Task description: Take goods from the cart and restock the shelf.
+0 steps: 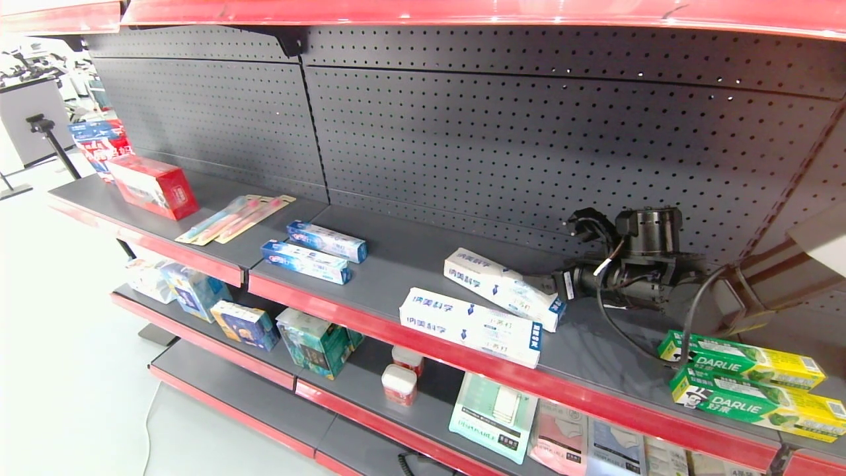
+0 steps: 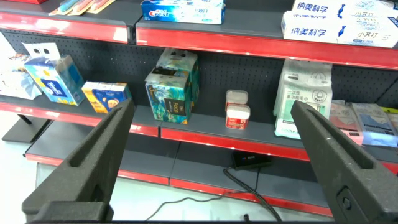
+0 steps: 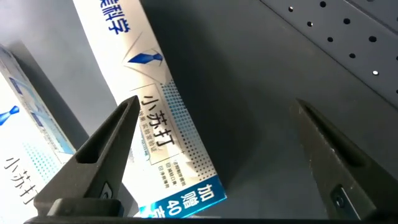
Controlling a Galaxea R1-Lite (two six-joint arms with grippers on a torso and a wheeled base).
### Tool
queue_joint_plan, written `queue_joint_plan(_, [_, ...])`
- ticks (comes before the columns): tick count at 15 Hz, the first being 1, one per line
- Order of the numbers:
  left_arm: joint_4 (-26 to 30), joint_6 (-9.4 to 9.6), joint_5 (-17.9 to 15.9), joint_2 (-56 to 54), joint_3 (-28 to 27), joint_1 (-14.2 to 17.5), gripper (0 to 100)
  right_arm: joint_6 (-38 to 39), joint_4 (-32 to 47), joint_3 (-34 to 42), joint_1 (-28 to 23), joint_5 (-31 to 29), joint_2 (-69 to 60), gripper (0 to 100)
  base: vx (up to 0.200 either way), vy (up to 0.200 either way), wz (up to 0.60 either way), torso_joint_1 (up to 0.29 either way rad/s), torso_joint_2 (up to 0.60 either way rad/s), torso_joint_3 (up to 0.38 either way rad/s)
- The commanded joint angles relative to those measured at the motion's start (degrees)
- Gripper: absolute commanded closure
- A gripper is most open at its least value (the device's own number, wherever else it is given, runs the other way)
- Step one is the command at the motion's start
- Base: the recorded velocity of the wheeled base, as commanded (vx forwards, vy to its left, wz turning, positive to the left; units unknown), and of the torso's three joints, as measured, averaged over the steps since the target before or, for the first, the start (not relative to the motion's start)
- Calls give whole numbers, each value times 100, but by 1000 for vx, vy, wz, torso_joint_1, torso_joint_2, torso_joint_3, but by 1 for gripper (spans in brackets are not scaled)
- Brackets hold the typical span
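Two white toothpaste boxes lie on the grey shelf (image 1: 410, 261), one in front (image 1: 472, 325) and one behind it (image 1: 502, 287). My right gripper (image 1: 554, 281) reaches in low over the shelf at the rear box's right end. In the right wrist view the right gripper (image 3: 216, 106) is open, and the rear box (image 3: 155, 118) lies slanted by one finger (image 3: 106, 149), its end partly in the gap. The front box (image 3: 18, 149) shows at the edge. My left gripper (image 2: 211, 104) is open with nothing in it and faces the lower shelves.
Two blue toothpaste boxes (image 1: 307, 261), toothbrush packs (image 1: 231, 218) and a red box (image 1: 153, 186) lie further left on the shelf. Green-yellow boxes (image 1: 740, 357) sit at the right. A lower shelf holds a teal box (image 2: 173, 87), small jars (image 2: 237, 109) and a white-green packet (image 2: 303, 96).
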Motion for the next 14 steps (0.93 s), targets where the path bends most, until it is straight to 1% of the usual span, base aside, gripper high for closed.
queue_joint_plan(1, [-9, 2, 3, 9, 0, 0, 0, -6, -3, -3, 7, 3, 12, 0, 0, 0, 0, 0, 0, 0])
queue_joint_plan(8, [0, 2, 3, 9, 0, 0, 0, -6, -82, 58, 24, 3, 117, 0, 0, 0, 0, 0, 0, 0])
queue_joint_plan(10, [0, 2, 3, 9, 0, 0, 0, -6, -249, 85, 42, -85, 196, 0, 0, 0, 0, 0, 0, 0])
queue_joint_plan(14, [0, 2, 3, 9, 0, 0, 0, 3, -249, 85, 77, -164, 196, 0, 0, 0, 0, 0, 0, 0])
